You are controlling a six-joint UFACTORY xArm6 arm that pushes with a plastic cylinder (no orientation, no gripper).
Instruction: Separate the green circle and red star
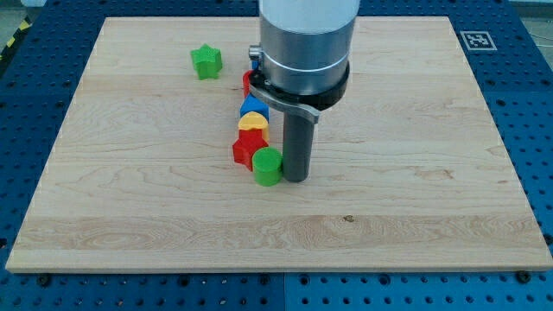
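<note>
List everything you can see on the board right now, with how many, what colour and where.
green star: 1, green, alone near the view's top left of the board.
red block: 1, red, second in the column, mostly hidden by the arm; shape unclear.
blue block: 2, blue, one above and one below that red block.
yellow block: 1, yellow, below the lower blue block.
red star: 1, red, below the yellow block.
green circle: 1, green, touching the red star at its lower right.
wooden board: 1, light wood, on a blue perforated table.
my tip: 1, dark rod end, just right of the green circle.
</note>
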